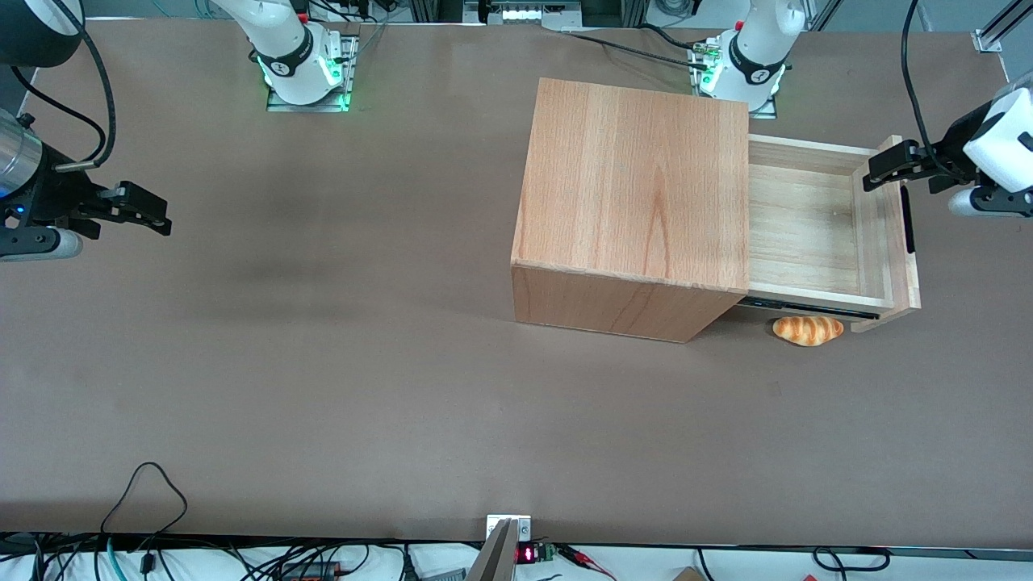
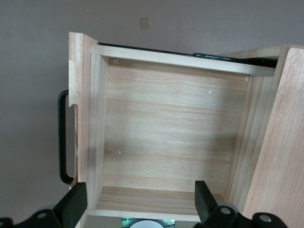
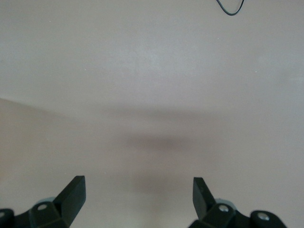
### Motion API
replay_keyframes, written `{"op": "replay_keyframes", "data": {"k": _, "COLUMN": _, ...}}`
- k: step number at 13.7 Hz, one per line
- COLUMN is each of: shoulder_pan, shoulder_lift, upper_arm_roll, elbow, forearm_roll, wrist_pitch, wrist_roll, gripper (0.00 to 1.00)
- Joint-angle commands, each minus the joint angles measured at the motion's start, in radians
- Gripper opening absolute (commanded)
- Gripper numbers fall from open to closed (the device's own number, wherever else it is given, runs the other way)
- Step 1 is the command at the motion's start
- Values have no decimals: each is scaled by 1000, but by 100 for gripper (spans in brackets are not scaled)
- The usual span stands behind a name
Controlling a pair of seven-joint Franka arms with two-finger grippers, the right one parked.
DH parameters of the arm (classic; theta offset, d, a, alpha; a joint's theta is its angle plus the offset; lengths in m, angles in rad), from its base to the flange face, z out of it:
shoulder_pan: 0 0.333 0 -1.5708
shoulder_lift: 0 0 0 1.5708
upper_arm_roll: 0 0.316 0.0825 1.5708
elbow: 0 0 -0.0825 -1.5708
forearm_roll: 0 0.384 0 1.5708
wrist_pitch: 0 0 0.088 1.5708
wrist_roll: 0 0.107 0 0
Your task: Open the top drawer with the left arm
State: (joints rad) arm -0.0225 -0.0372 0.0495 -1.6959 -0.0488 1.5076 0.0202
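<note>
The top drawer (image 1: 803,226) stands pulled out of the wooden cabinet (image 1: 633,177) toward the working arm's end of the table, and its pale plank floor (image 2: 166,128) is bare. A long black handle (image 1: 909,219) runs along its front panel (image 2: 79,109). My left arm (image 1: 1005,137) reaches in from that end. Its black gripper (image 1: 876,169) hangs open above the corner of the front panel farther from the front camera. In the left wrist view the gripper (image 2: 138,190) has one finger (image 2: 73,204) over the front panel's edge and the other (image 2: 204,202) over the drawer's inside, with nothing between them.
A small bread roll (image 1: 807,330) lies on the brown table (image 1: 323,363) just under the drawer's nearer side, close to the cabinet's corner. The black drawer rail (image 1: 807,307) shows below that side. Cables run along the table's nearest edge.
</note>
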Motion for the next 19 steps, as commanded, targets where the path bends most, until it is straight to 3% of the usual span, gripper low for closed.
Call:
{"op": "replay_keyframes", "data": {"k": 1, "shoulder_pan": -2, "shoulder_lift": -40, "upper_arm_roll": -10, "elbow": -42, "forearm_roll": 32, "wrist_pitch": 19, "wrist_roll": -16, "gripper": 100}}
{"op": "replay_keyframes", "data": {"k": 10, "shoulder_pan": -4, "shoulder_lift": -56, "upper_arm_roll": -36, "elbow": -42, "forearm_roll": 76, "wrist_pitch": 11, "wrist_roll": -23, "gripper": 100}}
{"op": "replay_keyframes", "data": {"k": 19, "shoulder_pan": -2, "shoulder_lift": -64, "upper_arm_roll": -48, "elbow": -41, "forearm_roll": 75, "wrist_pitch": 20, "wrist_roll": -36, "gripper": 100}}
